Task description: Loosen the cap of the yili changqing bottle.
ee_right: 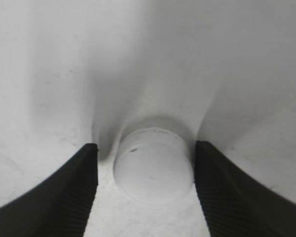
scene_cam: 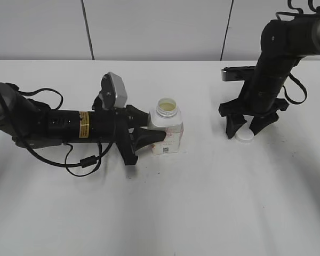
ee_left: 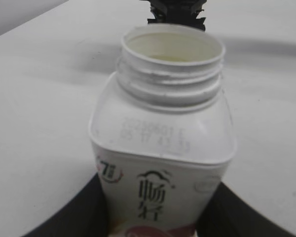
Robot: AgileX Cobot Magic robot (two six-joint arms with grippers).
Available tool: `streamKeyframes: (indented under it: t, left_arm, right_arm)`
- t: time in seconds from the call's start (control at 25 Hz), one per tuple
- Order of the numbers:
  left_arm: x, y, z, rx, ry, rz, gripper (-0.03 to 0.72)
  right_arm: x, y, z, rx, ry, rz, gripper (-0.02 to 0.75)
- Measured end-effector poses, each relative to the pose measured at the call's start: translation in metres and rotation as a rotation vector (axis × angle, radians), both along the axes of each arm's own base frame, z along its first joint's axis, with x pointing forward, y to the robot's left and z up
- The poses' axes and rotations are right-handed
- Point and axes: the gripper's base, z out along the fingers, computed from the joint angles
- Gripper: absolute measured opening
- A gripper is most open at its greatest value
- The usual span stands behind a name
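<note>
The yili changqing bottle stands upright on the white table, its threaded neck open with no cap on it. My left gripper is shut on the bottle's lower body from the left. In the left wrist view the bottle fills the frame and the jaws press both of its sides. The white cap lies flat on the table to the right, apart from the bottle. My right gripper is open and points down, one finger on each side of the cap. The right wrist view shows a gap beside the cap between the fingers.
The white table runs to a grey panelled wall at the back. A black cable loops on the table under my left arm. The right wrist camera bar sticks out left of the right arm.
</note>
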Motion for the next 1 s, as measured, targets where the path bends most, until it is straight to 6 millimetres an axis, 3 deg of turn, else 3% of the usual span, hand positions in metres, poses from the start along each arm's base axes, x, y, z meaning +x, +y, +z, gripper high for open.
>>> streamKeyframes:
  t: [0.12,0.28,0.52,0.68,1.0]
  left_arm:
    - [0.0,0.0,0.0,0.001,-0.001,-0.001,0.302]
    - [-0.001,0.0,0.0,0.004,-0.002,-0.008,0.31]
    - [-0.002,0.001,-0.001,0.005,0.014,-0.022,0.459]
    - [-0.001,0.003,-0.001,0.006,0.019,-0.02,0.494]
    - [0.008,0.031,-0.001,-0.006,0.076,0.031,0.502]
  right_arm:
    - [-0.001,0.002,0.0,0.019,0.004,0.012,0.561]
    - [0.002,0.003,0.009,0.022,0.027,0.029,0.578]
    - [0.01,0.006,0.032,0.032,0.041,0.047,0.579]
    - [0.013,0.007,0.041,0.037,0.04,0.053,0.58]
    - [0.013,0.006,0.049,0.021,0.063,0.069,0.582]
